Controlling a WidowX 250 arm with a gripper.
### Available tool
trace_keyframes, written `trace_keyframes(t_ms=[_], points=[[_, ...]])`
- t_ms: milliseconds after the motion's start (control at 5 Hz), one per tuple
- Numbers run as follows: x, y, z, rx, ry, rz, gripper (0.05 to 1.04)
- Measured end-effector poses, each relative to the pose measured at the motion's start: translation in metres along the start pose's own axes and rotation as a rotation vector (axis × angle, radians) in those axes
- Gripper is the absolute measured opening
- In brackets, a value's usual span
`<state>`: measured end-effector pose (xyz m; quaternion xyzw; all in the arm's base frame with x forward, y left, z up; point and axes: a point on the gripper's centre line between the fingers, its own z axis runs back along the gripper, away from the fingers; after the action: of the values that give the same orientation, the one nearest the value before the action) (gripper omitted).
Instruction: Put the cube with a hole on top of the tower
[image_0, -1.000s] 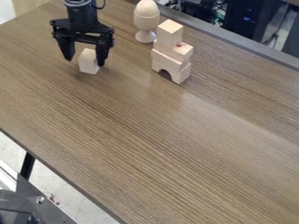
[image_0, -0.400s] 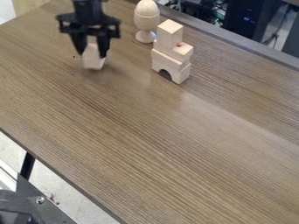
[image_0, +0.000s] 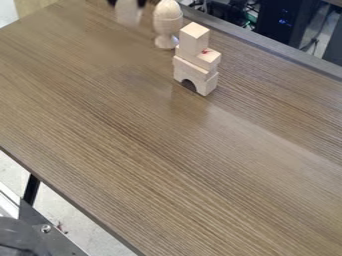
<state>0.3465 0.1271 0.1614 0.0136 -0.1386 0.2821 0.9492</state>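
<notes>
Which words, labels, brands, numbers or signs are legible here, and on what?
None legible.
Pale wooden block in the black two-finger claw: blurred, no text discernible.
Small red mark on the pale wooden block tower: too small to tell if it's lettering.
Blue specks on the black boxy equipment behind the brown wood-grain table: too small to read.

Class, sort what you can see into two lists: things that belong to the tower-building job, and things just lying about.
Part of the job:
gripper
pale block between its fingers
block tower with an arched base

Just lying about:
egg-shaped wooden piece on a stem
dark equipment beyond the table
</notes>
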Motion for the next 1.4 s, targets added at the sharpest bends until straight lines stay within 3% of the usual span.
trace_keyframes(t_ms=[400, 600, 1000, 1400], points=[[0.008, -0.051, 0.054, -0.037, -0.051, 0.060, 0.532], [-0.003, -0.085, 0.058, -0.083, -0.031, 0.173, 0.532], [-0.019, -0.128, 0.042, -0.092, -0.006, 0.474, 0.532], [-0.030, -0.120, 0.019, -0.026, -0.017, 0.688, 0.531]])
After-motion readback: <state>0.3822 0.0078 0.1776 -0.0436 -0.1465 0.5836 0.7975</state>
